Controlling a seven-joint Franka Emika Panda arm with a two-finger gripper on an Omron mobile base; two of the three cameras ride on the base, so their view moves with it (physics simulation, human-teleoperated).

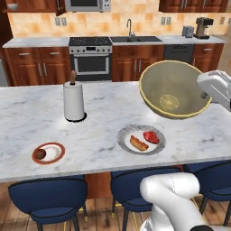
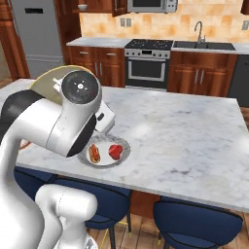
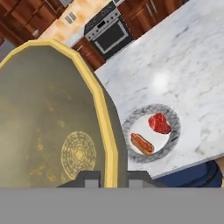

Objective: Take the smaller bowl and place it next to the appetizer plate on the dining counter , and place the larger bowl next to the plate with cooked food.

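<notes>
The end effector (image 3: 106, 179) is closed on the yellow rim of the larger bowl (image 1: 173, 90), one fingertip inside the wall and one outside it, as the hand view shows. The bowl hangs tilted above the worktop (image 1: 27, 117), its open mouth turned toward the left base camera, so its olive inside and a pale ring at the bottom are plain. In the left base view it sits at about 2 o'clock from the plate with cooked food (image 1: 141, 139), clear of the marble surface and apart from the plate. That plate is grey-rimmed and carries a sausage (image 1: 138, 143) and a red piece of meat (image 1: 151, 137). In the hand view the plate lies at 3 o'clock from the bowl's rim, lower down on the marble. The appetizer plate (image 1: 48, 153), with a reddish-brown rim and a small brown lump, rests near the worktop's near edge, at 9 o'clock from the cooked-food plate and well apart from it. A paper towel roll (image 1: 73, 100) stands upright at 1 o'clock from the appetizer plate. Blue stools (image 1: 47, 198) are tucked under the near edge
</notes>
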